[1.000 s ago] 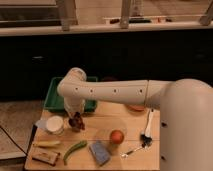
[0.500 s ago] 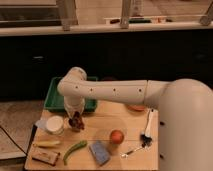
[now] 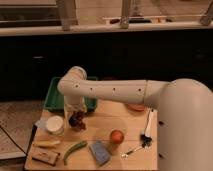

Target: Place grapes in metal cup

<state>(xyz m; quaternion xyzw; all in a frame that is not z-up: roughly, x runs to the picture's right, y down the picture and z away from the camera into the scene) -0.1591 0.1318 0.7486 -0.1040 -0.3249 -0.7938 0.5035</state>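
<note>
Wooden table (image 3: 117, 116), one claw (image 3: 75, 117) at one grape bunch (image 3: 78, 122), one cup (image 3: 55, 125) beside

Matt wooden table (image 3: 125, 117); smooth white arm (image 3: 112, 91), seemingly plastic, its hand (image 3: 75, 116) down at the dark grapes (image 3: 78, 123).

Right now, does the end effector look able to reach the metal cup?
Probably yes: the end effector sits at the grapes, just beside the metal cup, and nothing stands between them.
</note>
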